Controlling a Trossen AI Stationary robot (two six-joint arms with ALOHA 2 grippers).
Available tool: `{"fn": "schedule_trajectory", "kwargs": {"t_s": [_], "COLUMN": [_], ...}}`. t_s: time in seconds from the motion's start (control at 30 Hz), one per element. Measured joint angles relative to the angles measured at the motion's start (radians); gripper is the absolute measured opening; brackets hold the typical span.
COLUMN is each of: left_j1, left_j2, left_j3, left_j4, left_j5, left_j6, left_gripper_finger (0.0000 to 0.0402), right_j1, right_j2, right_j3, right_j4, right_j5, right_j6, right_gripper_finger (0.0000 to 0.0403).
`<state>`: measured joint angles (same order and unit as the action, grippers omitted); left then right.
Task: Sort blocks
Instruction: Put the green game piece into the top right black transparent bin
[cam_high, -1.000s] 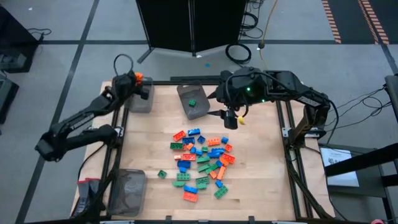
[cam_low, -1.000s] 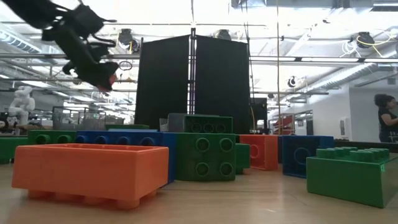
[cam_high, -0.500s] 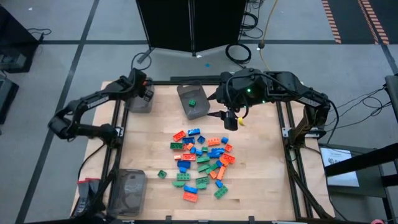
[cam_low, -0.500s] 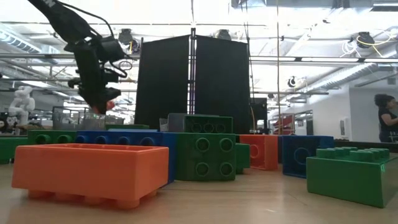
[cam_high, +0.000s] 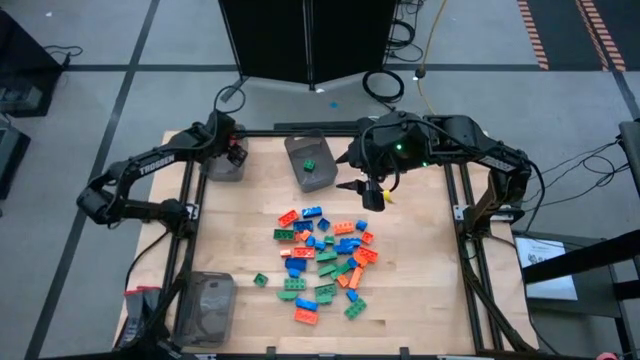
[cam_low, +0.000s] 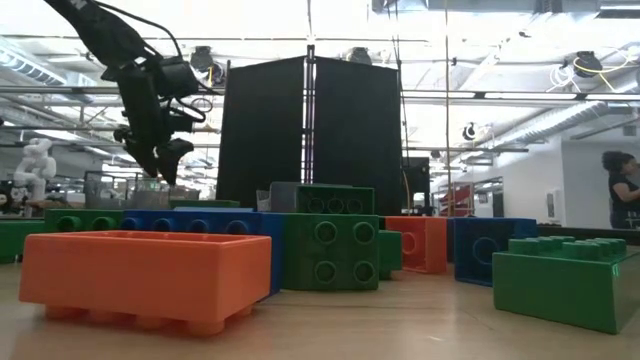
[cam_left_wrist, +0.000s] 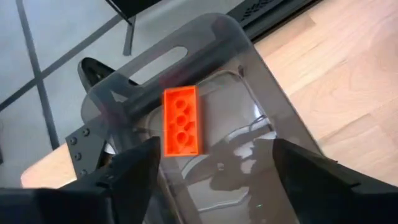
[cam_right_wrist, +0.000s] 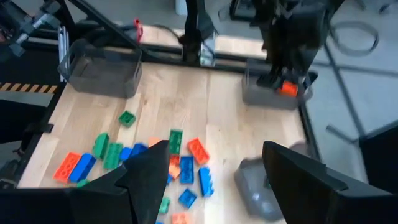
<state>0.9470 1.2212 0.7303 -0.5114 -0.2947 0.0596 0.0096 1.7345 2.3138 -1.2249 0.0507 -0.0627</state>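
The blocks (cam_high: 325, 262) are small orange, green and blue studded bricks lying in a loose pile on the middle of the wooden table. One orange block (cam_left_wrist: 181, 120) lies flat inside the dark translucent bin (cam_left_wrist: 267, 106) at the table's far left corner (cam_high: 222, 168). My left gripper (cam_left_wrist: 211, 180) hangs open just above that bin, fingers apart and nothing between them; the low view also shows the left gripper (cam_low: 158, 165). My right gripper (cam_high: 365, 192) hovers open, high over the table's far middle, above the pile (cam_right_wrist: 168, 162).
A second bin (cam_high: 312, 162) at the far middle holds one green block (cam_high: 310, 165). A third bin (cam_high: 205, 305) stands at the near left corner. One green block (cam_high: 260, 280) lies apart, left of the pile. A person (cam_low: 622, 190) stands far off in the room.
My left gripper has come down over the far left bin and tipped more steeply downward. It then opened and let go of the orange block it carried. The block now lies in that bin.
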Motion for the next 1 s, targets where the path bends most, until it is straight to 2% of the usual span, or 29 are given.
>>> {"fn": "schedule_trajectory", "kwargs": {"t_s": [0.07, 0.27, 0.37, 0.43, 0.6, 0.7, 1.0], "left_j1": [-0.001, -0.049, -0.1, -0.145, -0.275, -0.351, -0.513], "left_j2": [-0.007, -0.093, -0.155, -0.199, -0.308, -0.374, -0.532], "left_j3": [0.0, 0.0, 0.0, 0.0, 0.0, 0.0, 0.0], "left_j4": [-0.004, 0.017, 0.015, 0.003, -0.02, -0.054, -0.138], "left_j5": [0.077, 0.469, 0.614, 0.673, 0.71, 0.708, 0.547], "left_j6": [-0.002, -0.001, 0.013, 0.027, 0.024, -0.002, -0.055], "left_gripper_finger": [0.0318, 0.0321, 0.0321, 0.0322, 0.0322, 0.0322, 0.0322], "right_j1": [0.007, 0.078, 0.109, 0.123, 0.131, 0.115, 0.062], "right_j2": [0.013, 0.086, 0.121, 0.139, 0.195, 0.237, 0.397], "right_j3": [-0.001, -0.115, -0.22, -0.301, -0.494, -0.564, -0.586], "right_j4": [-0.033, 0.007, 0.084, 0.183, 0.52, 0.714, 0.917], "right_j5": [0.0, -0.005, -0.006, -0.005, -0.005, -0.004, -0.002], "right_j6": [0.022, 0.016, -0.008, -0.031, -0.125, -0.151, -0.156], "right_gripper_finger": [0.0251, 0.0251, 0.0251, 0.0251, 0.0251, 0.0251, 0.0251]}}
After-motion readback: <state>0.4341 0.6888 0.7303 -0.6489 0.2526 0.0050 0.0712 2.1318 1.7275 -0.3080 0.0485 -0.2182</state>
